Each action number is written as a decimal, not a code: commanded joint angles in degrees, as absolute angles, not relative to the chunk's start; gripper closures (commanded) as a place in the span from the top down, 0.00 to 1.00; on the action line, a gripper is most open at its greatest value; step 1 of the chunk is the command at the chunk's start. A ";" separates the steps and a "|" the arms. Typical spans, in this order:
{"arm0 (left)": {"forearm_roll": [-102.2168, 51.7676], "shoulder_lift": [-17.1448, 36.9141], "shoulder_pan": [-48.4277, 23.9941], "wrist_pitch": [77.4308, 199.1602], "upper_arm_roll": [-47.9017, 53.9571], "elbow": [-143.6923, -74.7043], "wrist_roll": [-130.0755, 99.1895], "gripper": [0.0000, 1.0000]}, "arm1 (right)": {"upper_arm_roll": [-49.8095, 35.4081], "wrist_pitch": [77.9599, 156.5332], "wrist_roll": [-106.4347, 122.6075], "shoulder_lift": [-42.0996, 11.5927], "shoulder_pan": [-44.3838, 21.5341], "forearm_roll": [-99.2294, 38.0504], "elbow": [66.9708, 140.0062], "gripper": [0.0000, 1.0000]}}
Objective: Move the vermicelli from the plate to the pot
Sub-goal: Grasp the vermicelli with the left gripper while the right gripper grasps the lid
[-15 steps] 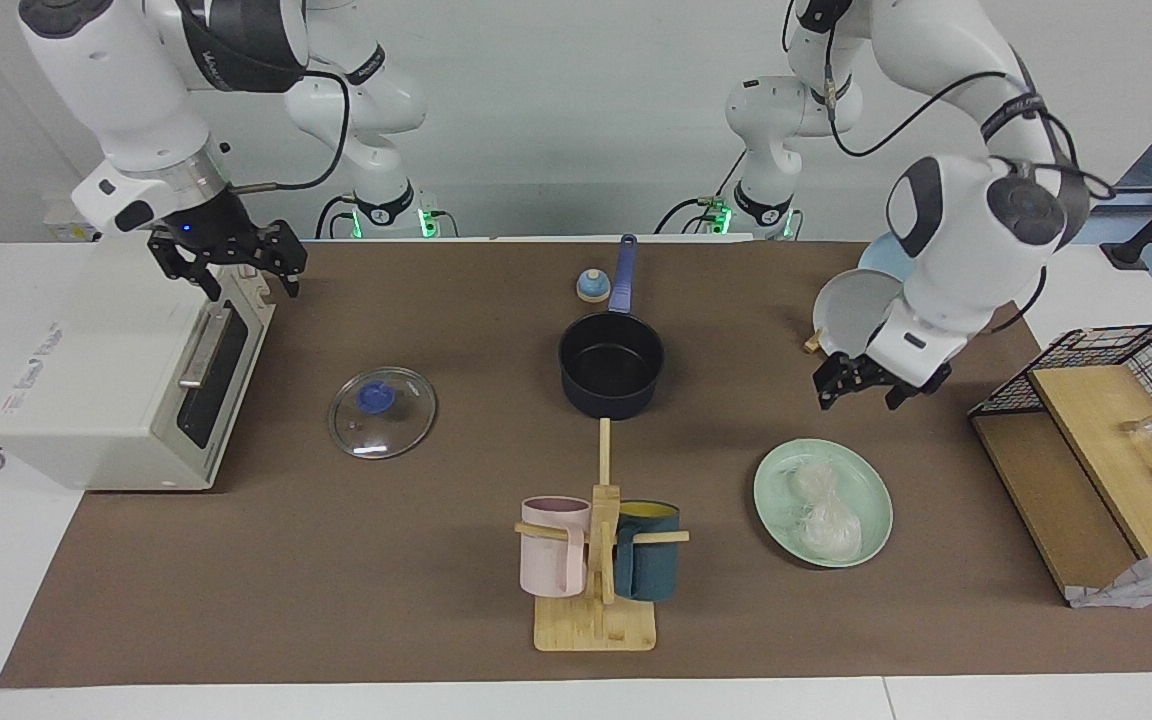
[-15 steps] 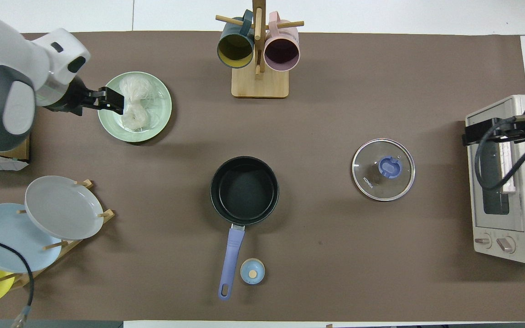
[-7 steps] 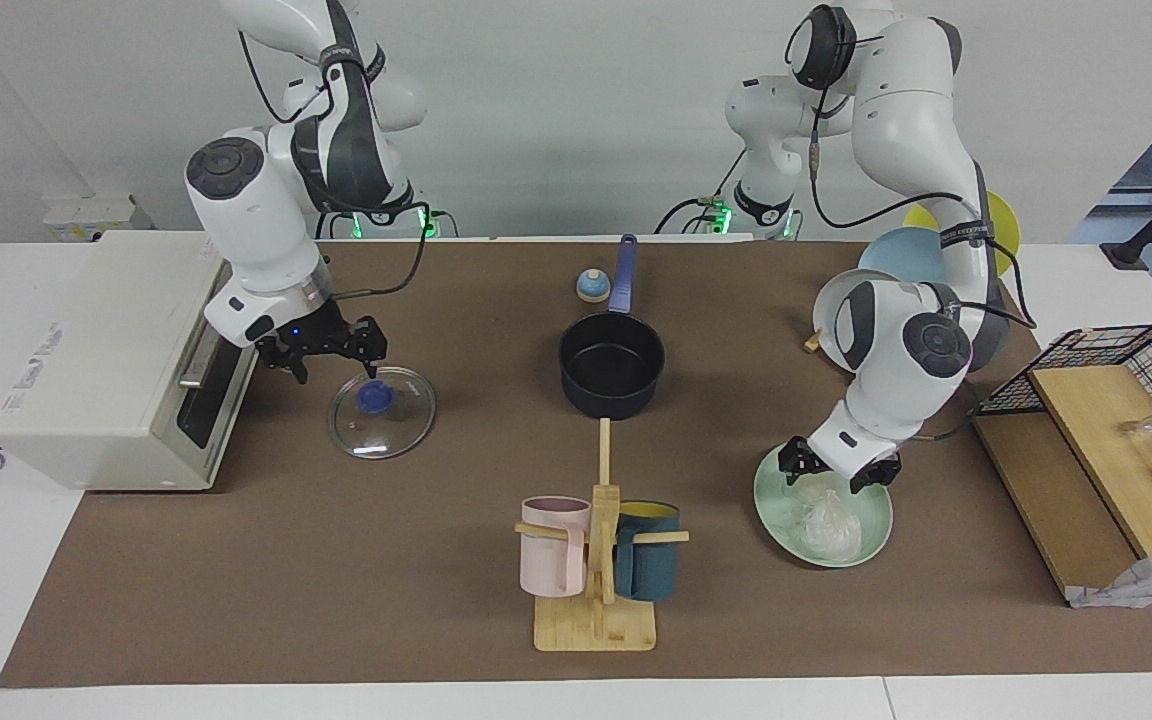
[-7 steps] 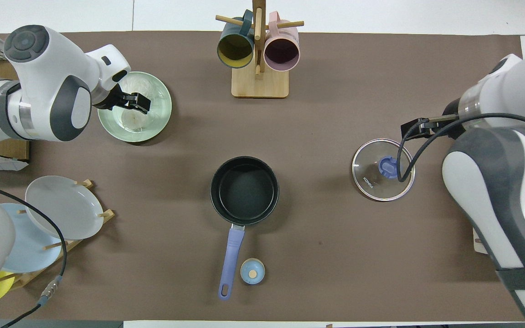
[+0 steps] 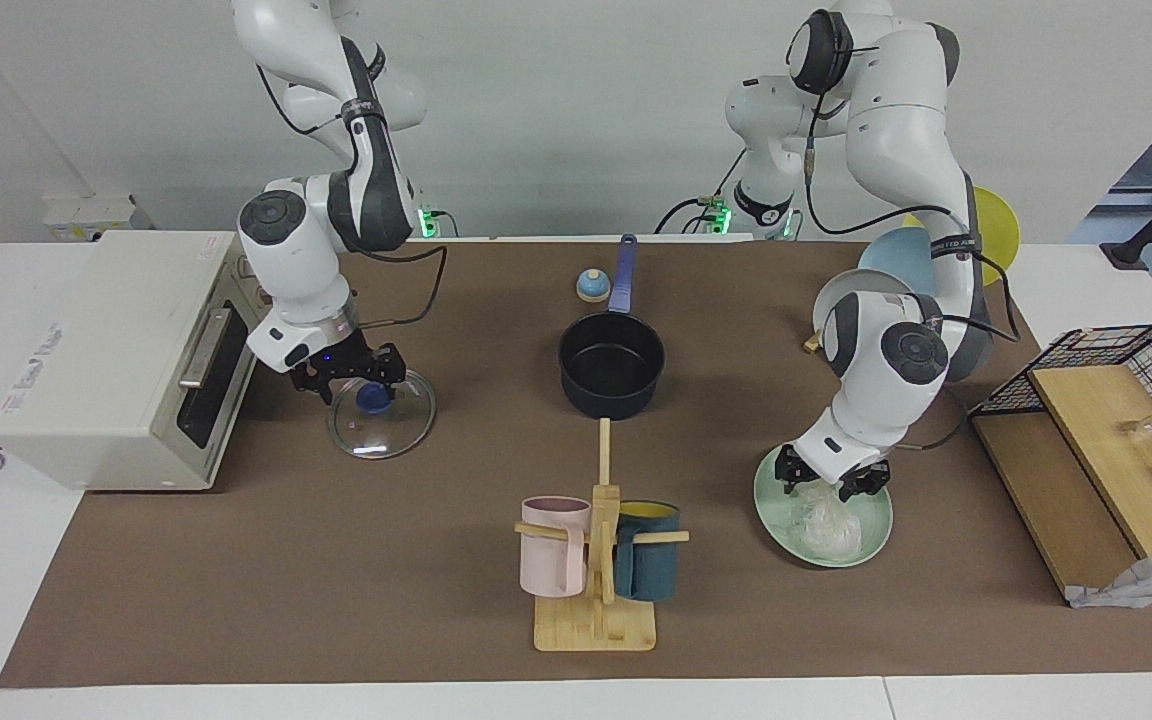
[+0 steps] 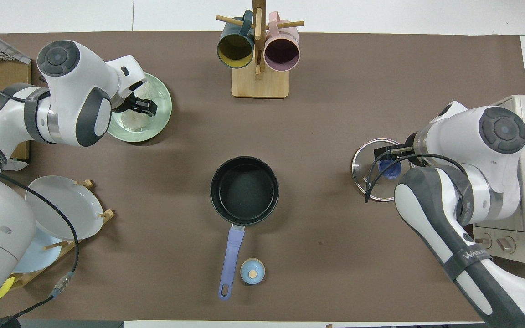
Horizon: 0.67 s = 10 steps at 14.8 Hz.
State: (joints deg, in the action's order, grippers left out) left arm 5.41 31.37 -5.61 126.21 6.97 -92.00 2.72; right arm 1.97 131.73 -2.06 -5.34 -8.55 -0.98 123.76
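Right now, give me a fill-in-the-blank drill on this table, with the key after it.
1. The vermicelli lies on the ____ plate.
2. The left gripper is down over the ____.
3. The right gripper is at the blue knob of the glass ____.
4. The pot is ____ inside.

Missing words: green; vermicelli; lid; empty

Between the round pale mint-green plate (image 5: 823,503) and the small dark navy saucepan (image 5: 611,365) the brown desk (image 5: 756,400) lies bare, so there is room to pass. The wooden mug stand with pink and teal mugs (image 5: 596,560) stands near this path, farther from the robots
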 commanded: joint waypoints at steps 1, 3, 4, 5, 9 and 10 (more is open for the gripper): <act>6.77 30.94 -5.01 125.86 6.77 -92.11 5.00 0.00 | 1.93 135.25 -1.15 -6.32 -9.14 -2.11 126.20 1.00; 6.24 30.94 -4.83 122.81 6.77 -90.10 5.18 0.00 | 1.93 136.93 2.01 -7.55 -9.14 -2.11 126.91 1.00; 5.46 30.85 -4.83 119.39 6.77 -87.65 5.19 0.00 | 1.93 136.93 2.28 -7.56 -8.97 -2.11 127.00 0.99; 2.23 30.15 -4.92 114.92 6.77 -85.02 4.92 0.00 | 1.93 137.02 2.20 -7.56 -9.05 -2.11 127.18 0.97; -10.62 20.50 -5.01 94.45 5.71 -81.13 -0.14 0.00 | 1.93 136.58 2.37 -7.38 -9.14 -2.11 127.70 0.88; -11.24 17.26 -5.27 91.52 6.50 -80.51 -3.74 0.00 | 1.93 136.32 2.37 -7.38 -9.23 -2.11 127.71 0.88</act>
